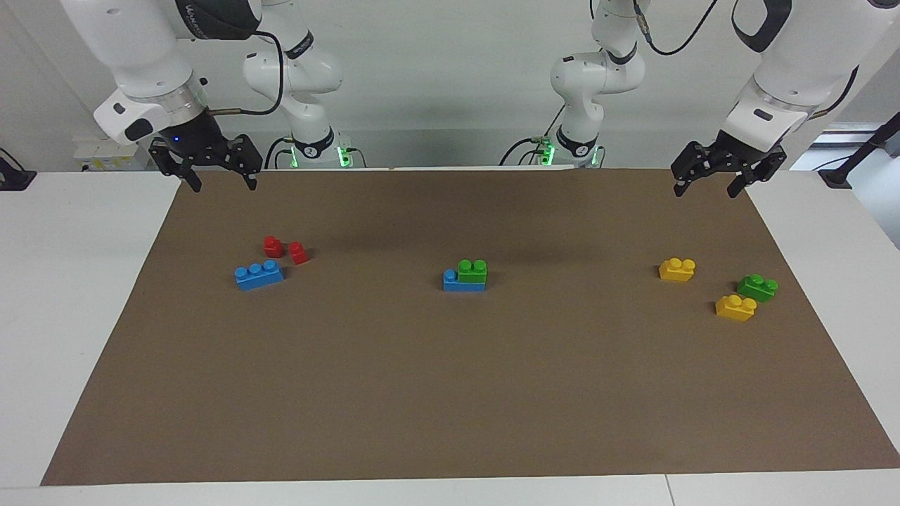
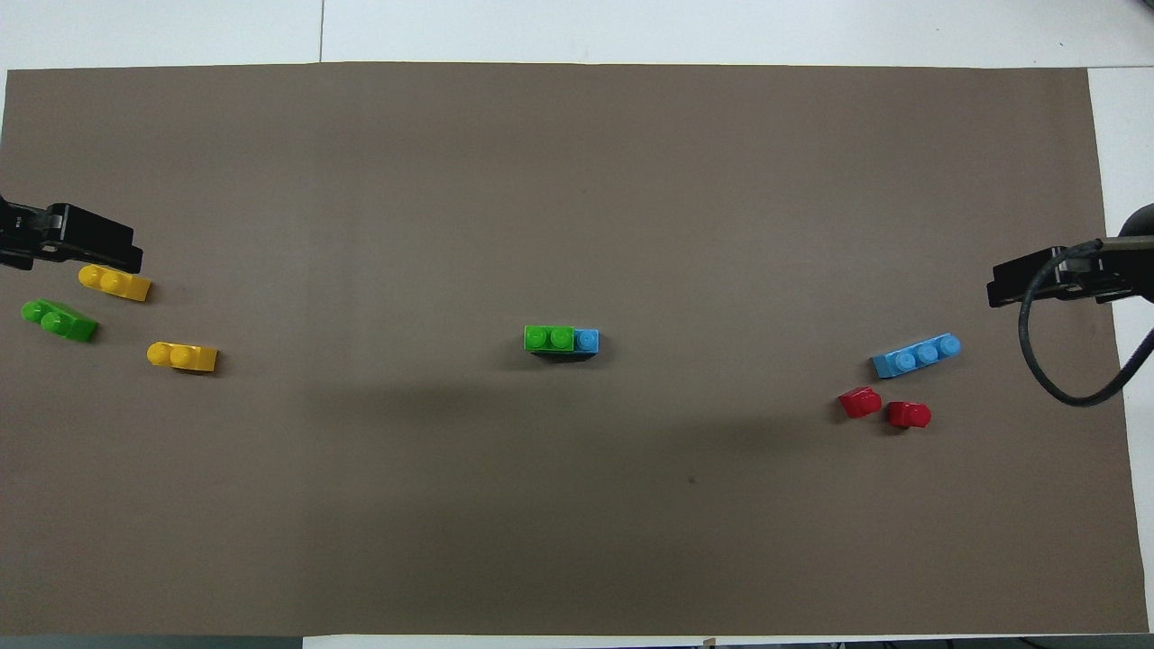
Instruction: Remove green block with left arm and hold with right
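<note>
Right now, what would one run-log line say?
green block stacked on blue brick, mid-mat | left gripper open, waiting | right gripper open, waiting

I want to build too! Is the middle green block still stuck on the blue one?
Yes, on: the green block sits atop the blue block.

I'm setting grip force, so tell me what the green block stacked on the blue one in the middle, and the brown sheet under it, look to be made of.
The green block looks like hard moulded plastic: smooth, uniform colour, rounded studs with a slight sheen. The blue brick under it looks the same. The brown sheet looks like matte paper or thin card: flat, no gloss, clean straight edges; fabric cannot be ruled out.
</note>
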You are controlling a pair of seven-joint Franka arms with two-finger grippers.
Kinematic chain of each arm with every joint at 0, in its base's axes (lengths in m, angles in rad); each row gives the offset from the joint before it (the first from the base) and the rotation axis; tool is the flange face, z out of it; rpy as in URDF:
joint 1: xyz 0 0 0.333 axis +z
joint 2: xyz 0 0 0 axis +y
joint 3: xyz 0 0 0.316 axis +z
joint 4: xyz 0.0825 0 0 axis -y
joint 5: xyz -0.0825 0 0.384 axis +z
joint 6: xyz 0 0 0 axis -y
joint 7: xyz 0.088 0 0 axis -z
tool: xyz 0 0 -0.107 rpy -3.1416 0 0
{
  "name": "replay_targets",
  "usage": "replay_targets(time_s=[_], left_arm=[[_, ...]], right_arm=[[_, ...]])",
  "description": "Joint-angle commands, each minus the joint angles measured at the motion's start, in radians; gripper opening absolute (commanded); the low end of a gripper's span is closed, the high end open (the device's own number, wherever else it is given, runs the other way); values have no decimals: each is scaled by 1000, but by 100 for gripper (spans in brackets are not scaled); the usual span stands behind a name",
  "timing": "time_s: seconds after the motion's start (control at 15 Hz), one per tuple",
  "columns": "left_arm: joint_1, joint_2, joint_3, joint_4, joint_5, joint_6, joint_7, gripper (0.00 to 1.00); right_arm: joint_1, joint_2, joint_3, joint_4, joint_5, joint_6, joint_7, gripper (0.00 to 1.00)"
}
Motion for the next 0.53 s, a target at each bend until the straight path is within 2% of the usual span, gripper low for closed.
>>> replay_targets(time_s=[0.0,0.47], left_arm=[[-2,-14,2,-7,-13,9,10,100],[-2,-14,2,-7,-13,10,10,100]], right_arm=[[-17,-8,11,-8,-18,-8,-16,100],[-30,-6,11,-8,-18,2,-19,100]])
